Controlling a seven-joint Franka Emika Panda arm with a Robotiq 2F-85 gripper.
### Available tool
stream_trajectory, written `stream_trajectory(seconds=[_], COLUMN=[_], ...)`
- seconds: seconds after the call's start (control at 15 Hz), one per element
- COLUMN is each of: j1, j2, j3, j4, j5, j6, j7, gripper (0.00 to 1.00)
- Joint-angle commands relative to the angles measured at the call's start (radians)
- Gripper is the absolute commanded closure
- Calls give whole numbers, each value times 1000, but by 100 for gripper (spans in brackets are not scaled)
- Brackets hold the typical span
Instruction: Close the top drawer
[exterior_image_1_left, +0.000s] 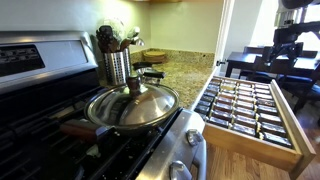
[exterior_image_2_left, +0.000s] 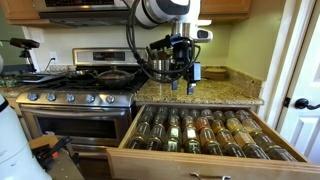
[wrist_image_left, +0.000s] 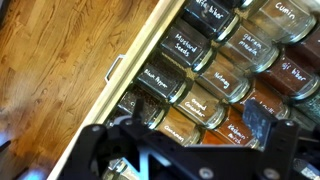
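The top drawer is pulled fully out below the granite counter, in both exterior views (exterior_image_1_left: 297, 120) (exterior_image_2_left: 200, 164). It holds rows of labelled spice jars (exterior_image_2_left: 200, 131). My gripper (exterior_image_2_left: 180, 82) hangs over the front part of the open drawer, touching nothing; it also shows in an exterior view (exterior_image_1_left: 286, 48). In the wrist view the gripper (wrist_image_left: 199, 116) is open and empty, looking down on the jars (wrist_image_left: 215, 75), the wooden drawer front (wrist_image_left: 150, 50) and its metal handle (wrist_image_left: 114, 69).
A stove (exterior_image_2_left: 75, 98) stands beside the drawer, with a lidded pan (exterior_image_1_left: 132, 106) on a burner. A utensil holder (exterior_image_1_left: 117, 62) and a wooden bowl (exterior_image_1_left: 154, 56) sit on the granite counter (exterior_image_1_left: 185, 72). Wood floor (wrist_image_left: 60, 70) lies in front of the drawer.
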Motion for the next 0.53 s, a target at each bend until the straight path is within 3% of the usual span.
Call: stream_trajectory(seconds=[0.0,0.47], j1=[-6,-16], j2=[13,84], j3=[-6,-40], j4=[-37,-200], j5=[25,-37], j6=[102,345], j7=[100,366], gripper=[0,0])
